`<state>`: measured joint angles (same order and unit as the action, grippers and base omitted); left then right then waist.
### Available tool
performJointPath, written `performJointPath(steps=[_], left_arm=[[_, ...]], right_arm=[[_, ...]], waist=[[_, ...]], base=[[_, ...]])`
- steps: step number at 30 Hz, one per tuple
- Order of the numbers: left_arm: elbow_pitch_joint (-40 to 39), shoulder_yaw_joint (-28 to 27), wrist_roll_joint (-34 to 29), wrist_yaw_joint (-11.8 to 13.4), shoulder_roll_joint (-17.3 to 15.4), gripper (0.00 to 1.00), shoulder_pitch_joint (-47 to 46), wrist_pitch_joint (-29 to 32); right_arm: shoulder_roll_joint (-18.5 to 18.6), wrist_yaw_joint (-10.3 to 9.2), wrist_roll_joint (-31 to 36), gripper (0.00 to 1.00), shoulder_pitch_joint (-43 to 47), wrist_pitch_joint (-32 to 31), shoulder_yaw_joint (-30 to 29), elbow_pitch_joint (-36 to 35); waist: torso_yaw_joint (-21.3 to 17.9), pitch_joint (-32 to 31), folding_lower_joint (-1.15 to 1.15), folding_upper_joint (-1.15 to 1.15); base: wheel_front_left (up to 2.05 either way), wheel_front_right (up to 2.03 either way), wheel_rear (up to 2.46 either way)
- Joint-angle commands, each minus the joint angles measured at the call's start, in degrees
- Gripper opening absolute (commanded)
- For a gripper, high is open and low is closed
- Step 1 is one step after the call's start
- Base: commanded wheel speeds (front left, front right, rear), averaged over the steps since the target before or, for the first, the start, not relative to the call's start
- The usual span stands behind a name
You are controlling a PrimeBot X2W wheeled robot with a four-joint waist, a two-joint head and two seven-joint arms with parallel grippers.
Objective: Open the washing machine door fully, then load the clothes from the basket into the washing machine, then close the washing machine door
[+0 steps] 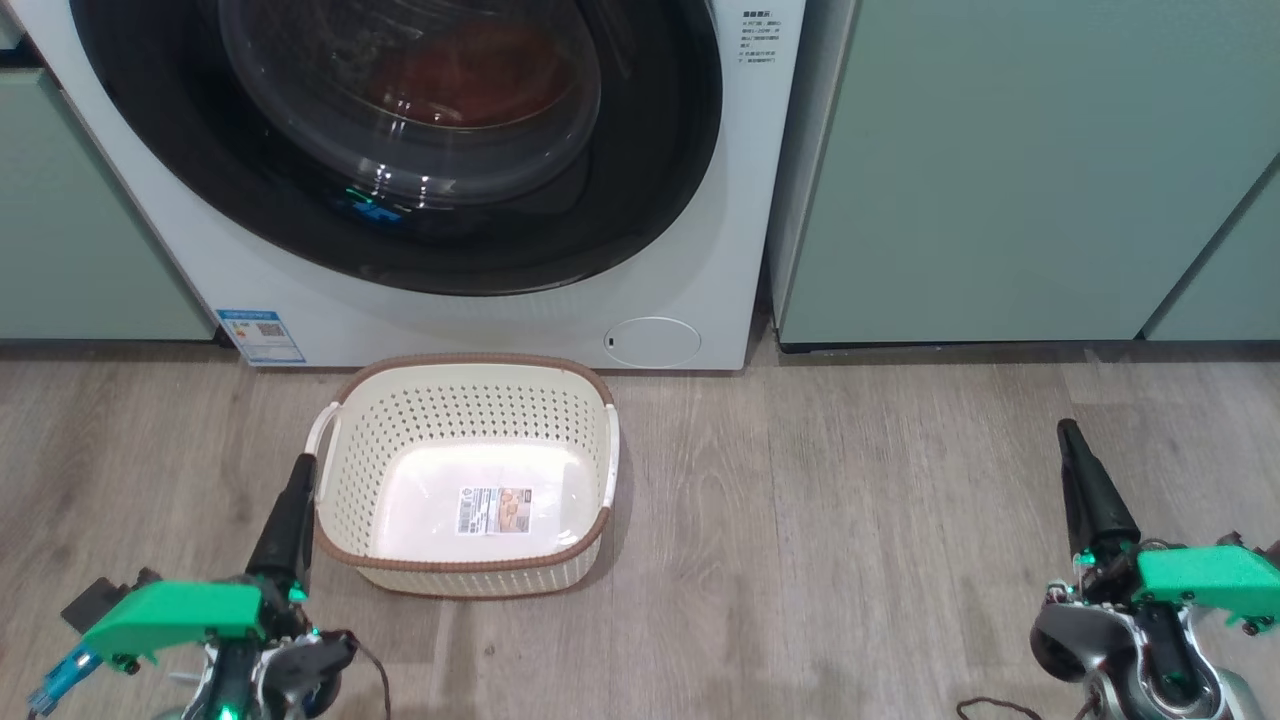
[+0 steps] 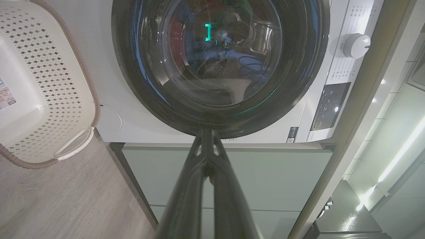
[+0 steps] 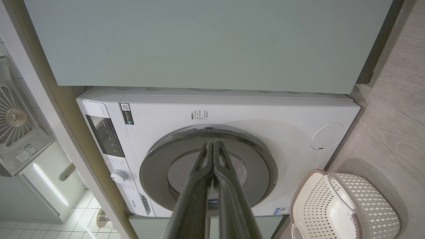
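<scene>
Washing machine door (image 1: 420, 200) shut, red clothes (image 1: 470, 75) behind it; basket (image 1: 470, 362) on floor (image 1: 800, 520); left gripper (image 1: 303, 464), right gripper (image 1: 1066, 430) jaws pressed together.

We're looking at the big white front-loading washing machine (image 1: 700, 250), and its large round door (image 1: 640, 200), a glossy black rim around a bulging clear glass bowl, sits shut, flush against the front. Through that glass we catch the bright red fabric garment (image 1: 470, 75), lying inside the drum. Down in front, just below the door, the cream-white perforated plastic basket (image 1: 450, 420) with its brown braided rim stands upright on the wood floor (image 1: 850, 520), label sticker showing on its bare bottom.
</scene>
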<state>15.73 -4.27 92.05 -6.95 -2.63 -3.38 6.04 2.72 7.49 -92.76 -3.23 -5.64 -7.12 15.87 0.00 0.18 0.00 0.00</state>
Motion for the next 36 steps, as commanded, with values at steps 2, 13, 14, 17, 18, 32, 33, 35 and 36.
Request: performJointPath(steps=[2,13,14,17,18,32,33,35,36], left_arm=[[-1.7,-2.1,0.2,-0.5,-0.4,0.0,-2.8,0.4],[-1.7,-2.2,0.2,-0.5,-0.3,0.0,-2.8,0.4],[-1.7,-2.2,0.2,-0.5,-0.3,0.0,-2.8,0.4],[-1.7,-2.2,0.2,-0.5,-0.3,0.0,-2.8,0.4],[-1.7,-2.2,0.2,-0.5,-0.3,0.0,-2.8,0.4],[-1.7,-2.2,0.1,-0.5,-0.3,0.0,-2.8,0.4],[-1.7,-2.2,0.1,-0.5,-0.3,0.0,-2.8,0.4],[-1.7,-2.2,0.1,-0.5,-0.3,0.0,-2.8,0.4],[-1.7,-2.2,0.1,-0.5,-0.3,0.0,-2.8,0.4]], right_arm=[[0.5,0.0,0.2,0.0,-2.9,-0.5,1.0,-1.9],[0.5,0.0,0.3,0.0,-2.9,-0.6,1.0,-1.9],[0.4,0.0,0.3,0.0,-2.9,-0.6,1.0,-1.9],[0.4,0.0,0.3,0.0,-2.9,-0.6,0.9,-1.9],[0.4,0.0,0.3,0.0,-2.9,-0.6,0.9,-1.9],[0.4,0.0,0.4,0.0,-2.9,-0.6,0.9,-1.9],[0.4,0.0,0.4,0.0,-2.9,-0.6,0.9,-1.9],[0.4,0.0,0.4,0.0,-2.9,-0.7,0.8,-1.9],[0.4,0.0,0.4,0.0,-2.9,-0.7,0.8,-1.9]], waist=[[0.0,0.0,0.0,0.0],[0.0,0.0,0.0,0.0],[0.0,0.0,0.0,0.0],[0.0,0.0,0.0,0.0],[0.0,0.0,0.0,0.0],[0.0,0.0,0.0,0.0],[0.0,0.0,0.0,0.0],[0.0,0.0,0.0,0.0],[0.0,0.0,0.0,0.0]], base=[[0.0,0.0,0.0],[0.0,0.0,0.0],[0.0,0.0,0.0],[0.0,0.0,0.0],[0.0,0.0,0.0],[0.0,0.0,0.0],[0.0,0.0,0.0],[0.0,0.0,0.0],[0.0,0.0,0.0]])
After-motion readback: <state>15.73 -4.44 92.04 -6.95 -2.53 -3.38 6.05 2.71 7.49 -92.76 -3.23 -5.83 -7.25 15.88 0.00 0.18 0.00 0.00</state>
